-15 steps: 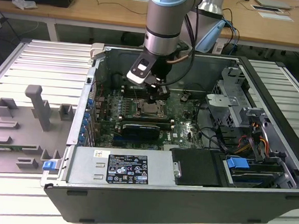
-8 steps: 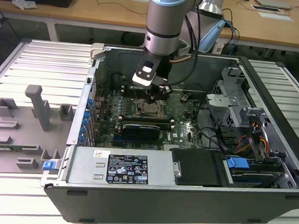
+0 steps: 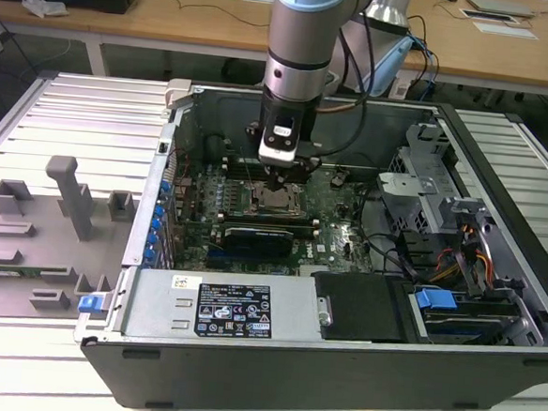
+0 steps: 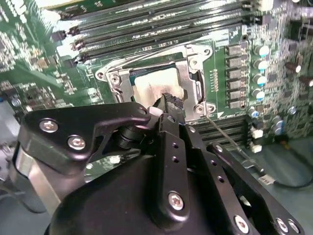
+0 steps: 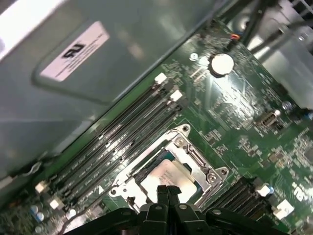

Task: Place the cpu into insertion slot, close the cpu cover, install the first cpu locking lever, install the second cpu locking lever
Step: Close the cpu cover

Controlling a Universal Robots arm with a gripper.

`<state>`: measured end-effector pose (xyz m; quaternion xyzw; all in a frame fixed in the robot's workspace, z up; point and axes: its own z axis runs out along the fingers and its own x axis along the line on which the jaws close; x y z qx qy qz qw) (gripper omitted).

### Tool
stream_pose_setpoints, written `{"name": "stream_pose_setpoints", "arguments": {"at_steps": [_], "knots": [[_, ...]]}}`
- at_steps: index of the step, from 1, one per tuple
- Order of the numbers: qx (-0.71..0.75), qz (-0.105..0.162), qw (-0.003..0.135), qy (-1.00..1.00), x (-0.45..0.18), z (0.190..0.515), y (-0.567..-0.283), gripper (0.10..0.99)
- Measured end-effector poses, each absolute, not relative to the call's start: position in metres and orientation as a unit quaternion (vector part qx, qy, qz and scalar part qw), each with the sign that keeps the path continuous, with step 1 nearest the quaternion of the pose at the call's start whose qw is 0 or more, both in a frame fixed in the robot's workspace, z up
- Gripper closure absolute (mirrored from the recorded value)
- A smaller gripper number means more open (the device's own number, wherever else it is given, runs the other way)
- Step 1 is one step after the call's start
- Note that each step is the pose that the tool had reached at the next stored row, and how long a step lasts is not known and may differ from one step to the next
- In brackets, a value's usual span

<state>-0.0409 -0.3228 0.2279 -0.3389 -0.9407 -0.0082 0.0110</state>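
The gripper (image 5: 168, 193) is hanging clenched, its 2 fingertips (image 5: 163, 192) pressing together with nothing between them, right over the cpu (image 5: 168, 176) — whether they are touching its pale top I cannot tell. The cpu is sitting in the insertion slot (image 3: 276, 202), and the cpu cover (image 5: 198, 159) appears to be lying flat around it, framing the chip. By my reading, placement is done and the cover step is finishing. A thin wire locking lever (image 4: 230, 142) is sticking out beside the socket, seemingly unlatched. Lever work is calling for a fine push on that slim wire with the closed tips — without scraping the chip. Beyond, the long memory slots (image 5: 117, 142) are running alongside, and the arm (image 3: 300, 38) is reaching down into the open computer case (image 3: 339, 356).
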Motion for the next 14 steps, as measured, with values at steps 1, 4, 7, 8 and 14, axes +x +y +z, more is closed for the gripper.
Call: {"name": "stream_pose_setpoints", "arguments": {"at_steps": [1,4,7,8,14], "knots": [[-0.33,-0.008,0.011,-0.944,-0.0409,0.2279,-0.3228,0.98],[-0.303,-0.008,0.011,-0.953,-0.0409,0.2278,-0.3228,0.98],[-0.274,-0.007,0.012,-0.962,-0.0409,0.2278,-0.3228,0.98],[-0.261,-0.007,0.012,-0.965,-0.0409,0.2278,-0.3228,0.98],[-0.187,-0.006,0.012,-0.982,-0.0409,0.2277,-0.3228,0.98]]}}
